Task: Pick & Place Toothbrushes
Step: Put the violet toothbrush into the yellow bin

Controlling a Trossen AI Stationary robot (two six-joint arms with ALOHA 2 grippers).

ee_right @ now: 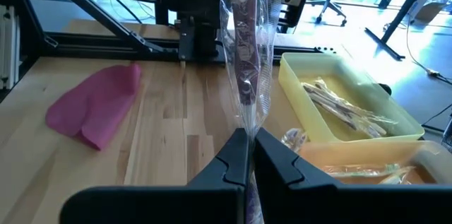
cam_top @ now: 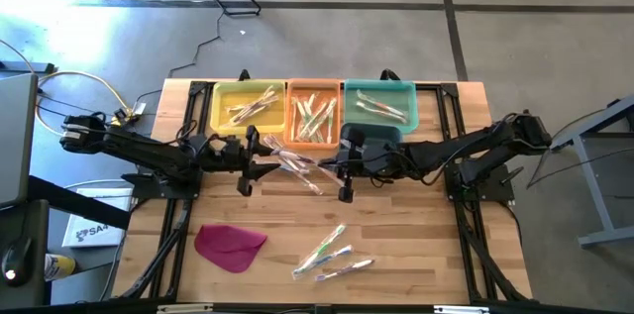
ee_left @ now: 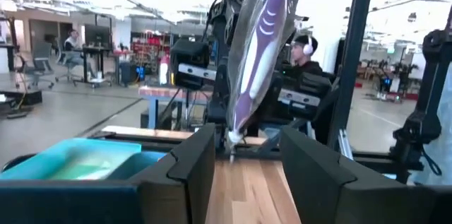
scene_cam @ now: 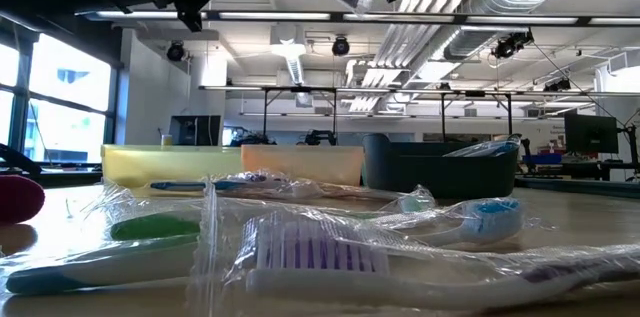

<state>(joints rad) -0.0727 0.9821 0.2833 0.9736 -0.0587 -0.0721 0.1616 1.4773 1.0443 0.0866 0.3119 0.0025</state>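
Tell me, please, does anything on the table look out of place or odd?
Yes. A flat magenta cloth-like piece lies on the wooden table near the loose toothbrushes; it is no toothbrush and matches no bin. Also, one wrapped toothbrush hangs above the table, pinched in the right gripper.

Wooden table (cam_top: 416,245): four bins (cam_top: 312,108), magenta cloth (cam_top: 230,245), loose toothbrushes (cam_top: 332,253).

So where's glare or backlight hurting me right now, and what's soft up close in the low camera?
High view: a bright glare patch on the floor at upper left; table evenly lit. Low view: the nearest wrapped toothbrush is blurred, its wrapper glinting; both arms overhead are silhouettes. Left wrist view: bright background behind the held purple toothbrush. Right wrist view: its wrapper glints, the windows behind overexposed.
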